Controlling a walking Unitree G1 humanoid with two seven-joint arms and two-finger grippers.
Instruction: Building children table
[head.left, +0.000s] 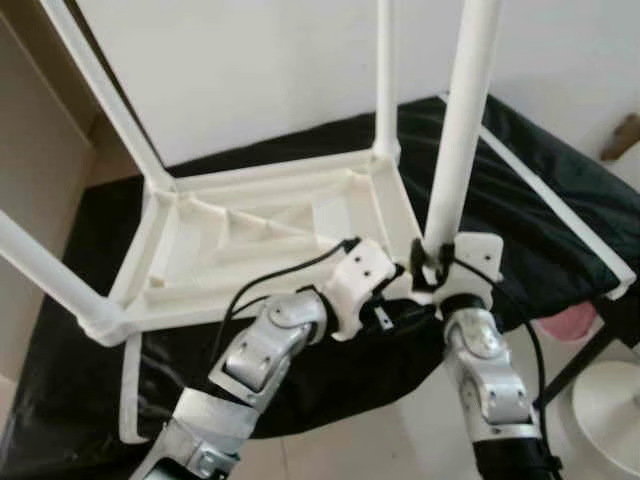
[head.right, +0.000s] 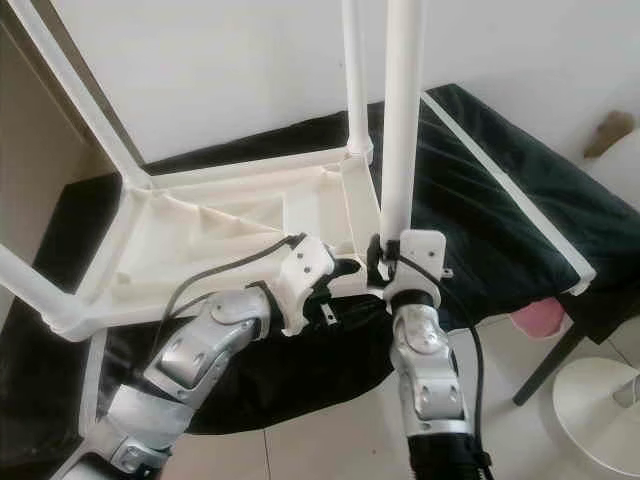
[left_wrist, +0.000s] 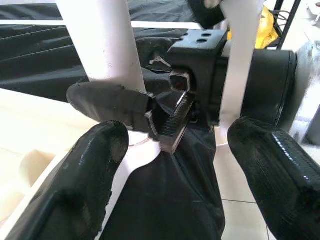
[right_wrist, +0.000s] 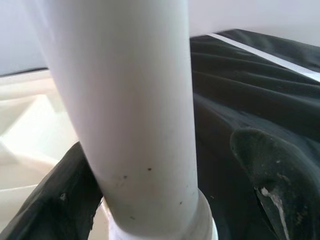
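Note:
A white children's table (head.left: 250, 240) lies upside down on a black cloth, its legs pointing up. My right gripper (head.left: 432, 262) is at the foot of the near right leg (head.left: 460, 120). In the right wrist view that leg (right_wrist: 135, 110) stands between the two fingers, touching one finger (right_wrist: 55, 205), while a gap shows to the other; the gripper is open. My left gripper (head.left: 393, 312) sits just left of it at the table's near corner. It is open, with its fingers (left_wrist: 90, 170) wide apart and nothing between them, facing the right gripper (left_wrist: 165, 117).
The black cloth (head.left: 560, 190) covers a low surface with a white strip (head.left: 550, 215) across it. On the tiled floor at the right stand a round white object (head.left: 612, 412), a pink thing (head.left: 570, 322) and a dark stand leg (head.left: 580, 360). A white wall rises behind.

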